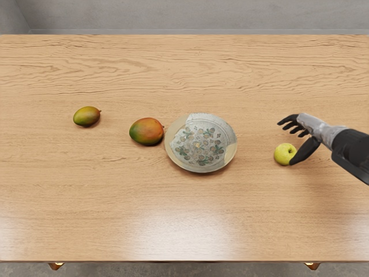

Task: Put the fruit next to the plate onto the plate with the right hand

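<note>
Head view: your right hand (304,134), fingers spread, flanks the apple (285,154) near the table (184,69)'s right edge; reach across the plate (230,131) for the mango (146,131) just beside it.

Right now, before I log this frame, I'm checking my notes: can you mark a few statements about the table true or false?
No fruit lies on the plate. True.
The larger mango rests on the plate. False: it lies on the table beside the plate's left rim.
The right hand is open beside the yellow apple. True.
The smaller mango is right of the plate. False: it lies far to the left.
</note>
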Controlling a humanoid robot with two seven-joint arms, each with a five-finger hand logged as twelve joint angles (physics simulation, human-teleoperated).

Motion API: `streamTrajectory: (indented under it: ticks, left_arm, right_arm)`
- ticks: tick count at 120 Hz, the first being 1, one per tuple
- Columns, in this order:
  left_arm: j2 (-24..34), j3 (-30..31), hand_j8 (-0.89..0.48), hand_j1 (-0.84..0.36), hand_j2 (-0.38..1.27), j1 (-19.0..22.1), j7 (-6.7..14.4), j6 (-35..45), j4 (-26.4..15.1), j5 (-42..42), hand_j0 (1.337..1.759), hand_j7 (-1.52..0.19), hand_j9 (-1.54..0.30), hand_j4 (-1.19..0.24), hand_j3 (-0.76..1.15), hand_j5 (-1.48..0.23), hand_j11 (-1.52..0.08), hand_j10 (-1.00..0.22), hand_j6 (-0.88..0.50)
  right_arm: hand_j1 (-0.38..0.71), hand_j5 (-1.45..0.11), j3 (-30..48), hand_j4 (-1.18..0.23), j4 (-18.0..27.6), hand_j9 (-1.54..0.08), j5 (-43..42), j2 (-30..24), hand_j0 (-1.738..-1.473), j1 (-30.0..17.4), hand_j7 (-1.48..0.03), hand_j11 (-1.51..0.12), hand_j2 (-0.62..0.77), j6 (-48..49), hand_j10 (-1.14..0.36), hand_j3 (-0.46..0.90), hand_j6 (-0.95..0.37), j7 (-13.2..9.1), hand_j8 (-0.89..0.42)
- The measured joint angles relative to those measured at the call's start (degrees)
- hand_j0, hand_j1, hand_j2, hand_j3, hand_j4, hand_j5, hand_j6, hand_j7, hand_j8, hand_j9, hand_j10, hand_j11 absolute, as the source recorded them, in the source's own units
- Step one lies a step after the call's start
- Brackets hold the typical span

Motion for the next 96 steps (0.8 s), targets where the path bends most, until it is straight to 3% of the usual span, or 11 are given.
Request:
streamTrajectory:
  ticks: [61,96]
  left_arm:
    - [0.0,0.0,0.0,0.35,0.0,0.0,0.0,0.0,0.0,0.0,1.658,0.0,0.0,0.0,0.0,0.0,0.0,0.0,0.0]
    - [0.0,0.0,0.0,0.35,0.0,0.0,0.0,0.0,0.0,0.0,1.658,0.0,0.0,0.0,0.0,0.0,0.0,0.0,0.0]
  right_arm:
    - [0.19,-0.6,0.63,-0.46,1.23,-0.6,0.04,0.38,-1.658,-1.85,-0.6,-0.6,-0.05,-0.27,-0.46,0.0,-0.46,0.01,-0.46]
    - [0.23,-0.71,1.65,-0.55,1.51,-0.71,0.21,0.48,-1.658,-1.73,-0.71,-0.71,0.12,0.23,-0.55,0.0,-0.52,0.01,-0.44]
